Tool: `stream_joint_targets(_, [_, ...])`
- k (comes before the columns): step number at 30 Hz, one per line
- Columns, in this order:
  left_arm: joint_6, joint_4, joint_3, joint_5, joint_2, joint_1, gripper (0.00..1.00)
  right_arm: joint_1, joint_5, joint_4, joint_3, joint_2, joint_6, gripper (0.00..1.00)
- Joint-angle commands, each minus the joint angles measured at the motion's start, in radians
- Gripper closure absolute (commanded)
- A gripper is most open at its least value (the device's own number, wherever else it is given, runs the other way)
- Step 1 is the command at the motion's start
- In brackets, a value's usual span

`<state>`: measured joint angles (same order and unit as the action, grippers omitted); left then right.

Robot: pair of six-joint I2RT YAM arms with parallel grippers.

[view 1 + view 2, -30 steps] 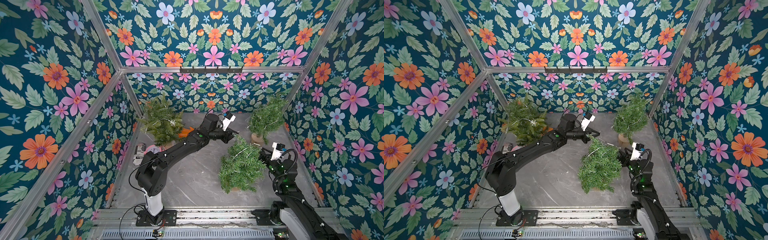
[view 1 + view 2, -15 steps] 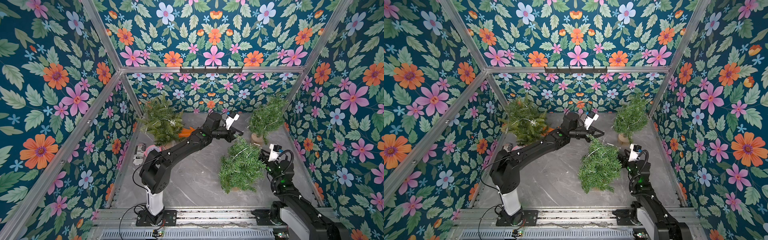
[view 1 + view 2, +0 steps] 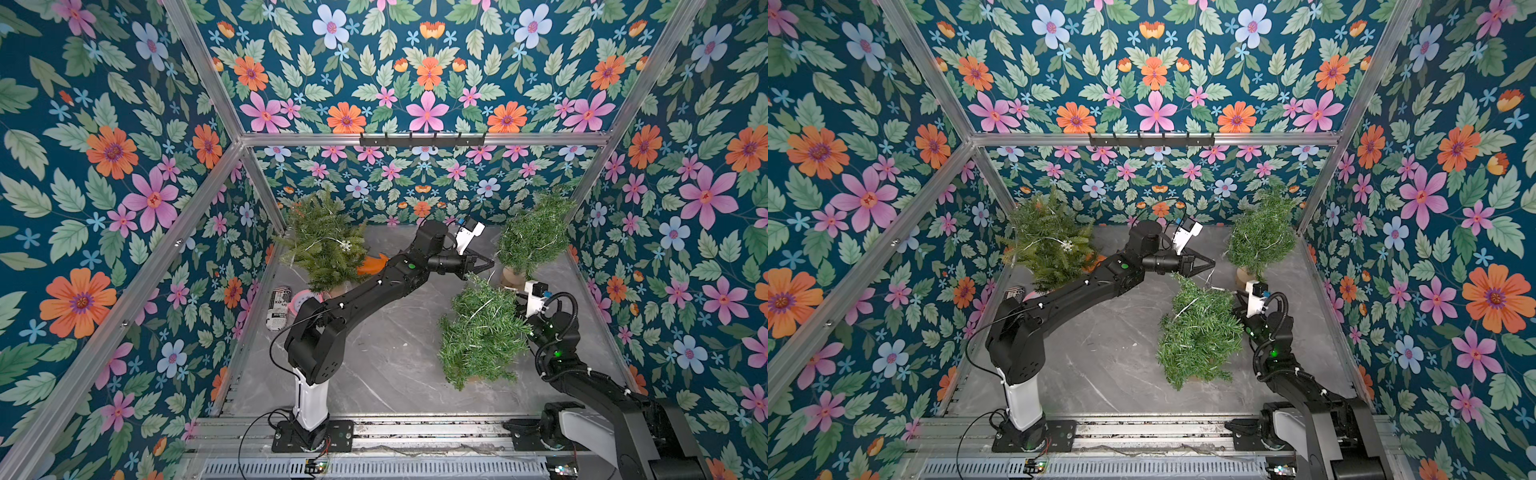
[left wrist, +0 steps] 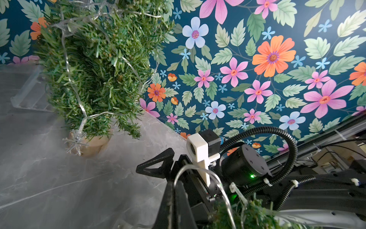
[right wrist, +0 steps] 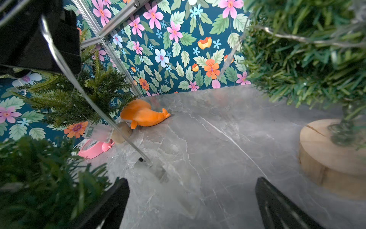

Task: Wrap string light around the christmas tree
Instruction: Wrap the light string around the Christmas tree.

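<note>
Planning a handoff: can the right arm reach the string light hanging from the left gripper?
Probably yes. The right gripper stands open, and the string light drops from the shut left gripper toward the table just ahead of it; only tree branches crowd one side.

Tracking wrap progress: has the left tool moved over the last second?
Yes. In both top views the left tool, shut on the string light, has shifted toward the back-right tree, narrowing the gap to it.
</note>
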<state>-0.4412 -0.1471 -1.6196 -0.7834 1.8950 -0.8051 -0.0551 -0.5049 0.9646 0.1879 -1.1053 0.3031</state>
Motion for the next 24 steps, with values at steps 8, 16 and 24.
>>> stream_joint_targets(8, [-0.031, -0.041, -0.028, -0.026, 0.026, -0.002, 1.00, -0.002, -0.016, 0.054, 0.092, -0.044, -0.055, 0.00])
stream_joint_targets(16, [-0.051, -0.040, -0.048, -0.040, 0.046, -0.002, 1.00, -0.003, -0.057, 0.067, 0.146, -0.098, -0.059, 0.04])
stream_joint_targets(24, [-0.083, -0.055, -0.056, -0.053, 0.050, -0.005, 1.00, -0.009, -0.115, 0.092, 0.198, -0.142, -0.056, 0.13])
